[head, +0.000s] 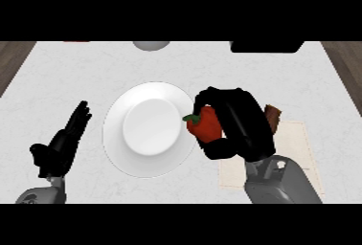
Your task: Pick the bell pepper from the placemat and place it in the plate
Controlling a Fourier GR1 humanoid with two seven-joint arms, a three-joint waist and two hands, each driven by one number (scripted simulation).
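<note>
- A pale, speckled white counter top [71, 72] is seen from steeply above, with brown wood-grain strips [14, 57] along its far left and right sides.
- A round, glossy white plate [113, 139] lies flat near the middle of the counter.
- The robot's black right hand [244, 119] comes in from the lower right on a grey right forearm [279, 184]. Its fingers and thumb are curled round a red bell pepper with a green stem [203, 124], clamping it from above and below.
- The bell pepper is off the mat and in this hand's grasp, right at the plate's right rim. Its left side and stem overlap the rim in the view, and the stem points toward the plate's centre.
- Whether the pepper touches the plate or hangs above it cannot be told from this angle.
- A beige rectangular placemat [293, 143] lies on the counter just right of the plate. The right hand and forearm cover much of it.
- A small brown object [274, 115] shows at the placemat's upper edge, mostly hidden behind the right hand. Its shape cannot be made out.
- The robot's black left hand [62, 143] rests at the lower left on a grey left forearm [42, 194]. Its fingers are straight and close together, pointing up the view, and it holds nothing. It sits near the plate's left rim without touching it.
- At the counter's far edge, a grey rounded object [151, 45] and a black object [267, 46] are cut off by the top of the view.
</note>
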